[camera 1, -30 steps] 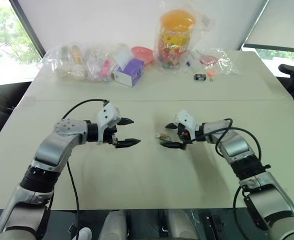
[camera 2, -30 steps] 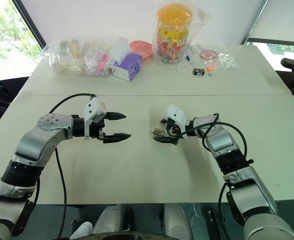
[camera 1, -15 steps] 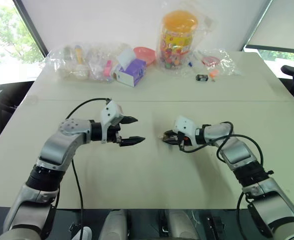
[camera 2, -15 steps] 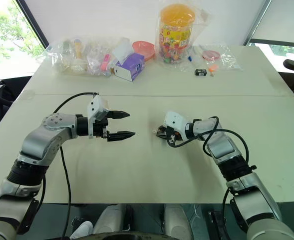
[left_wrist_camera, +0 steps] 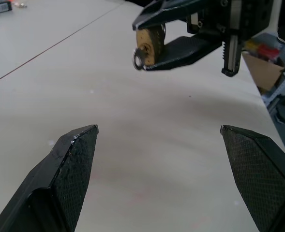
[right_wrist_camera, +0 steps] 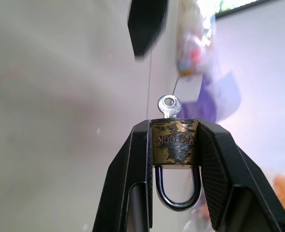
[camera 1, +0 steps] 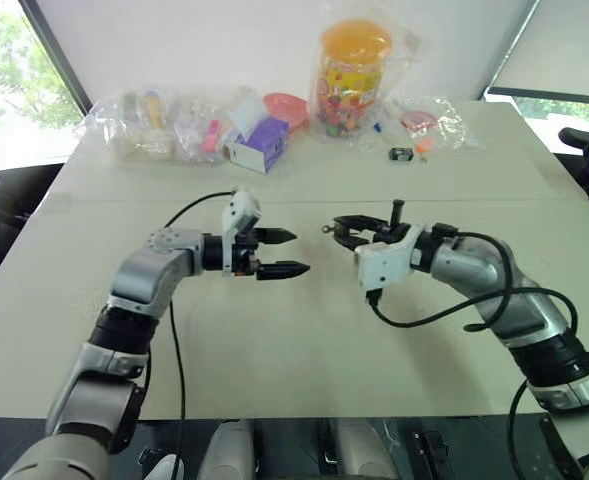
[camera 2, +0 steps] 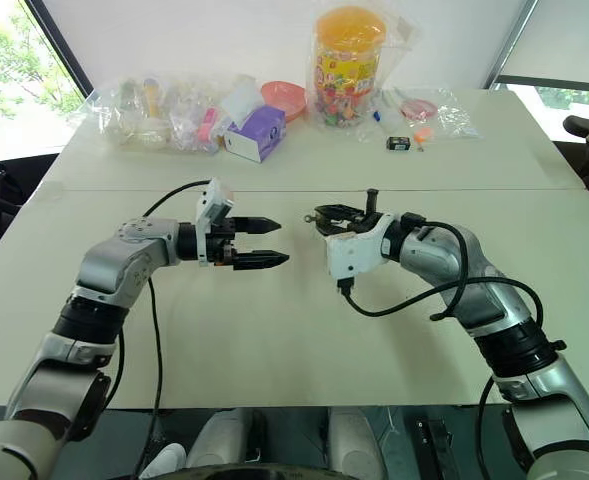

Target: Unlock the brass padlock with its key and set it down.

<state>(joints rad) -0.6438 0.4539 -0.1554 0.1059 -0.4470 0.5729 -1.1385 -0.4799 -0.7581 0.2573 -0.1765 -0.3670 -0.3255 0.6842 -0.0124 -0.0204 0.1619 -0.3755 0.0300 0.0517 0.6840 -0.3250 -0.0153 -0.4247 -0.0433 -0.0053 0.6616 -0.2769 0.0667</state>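
Brass padlock is pinched between the right gripper fingers, clamped on its two flat sides, body sitting right at the fingertips and held up off the counter. Body is dull yellow-gold, worn and blotchy with dark scuffs. Stamped writing on the face reads upside down in the right wrist view; I can make out something like "LOCK" but not the whole word. No other brand legible.

Silvery shackle loops from the body back between the fingers, toward the wrist; looks seated in the body. The key sticks out of the opposite end, past the fingertips: small, thin, silvery, round bow with a hole in it. In the left wrist view the lock shows as a small brass block with a silver ring at its end, between the dark right fingers.

Left gripper fingers are spread wide, nothing between them. Its tips point at the right gripper's tips across a gap; not touching the lock or key.

Far side of the counter, well beyond both sets of fingers: a clear candy jar with an orange lid and a busy printed label (unreadable), a purple and white box, a pink bowl, clear bags of small items, and a small black gadget.
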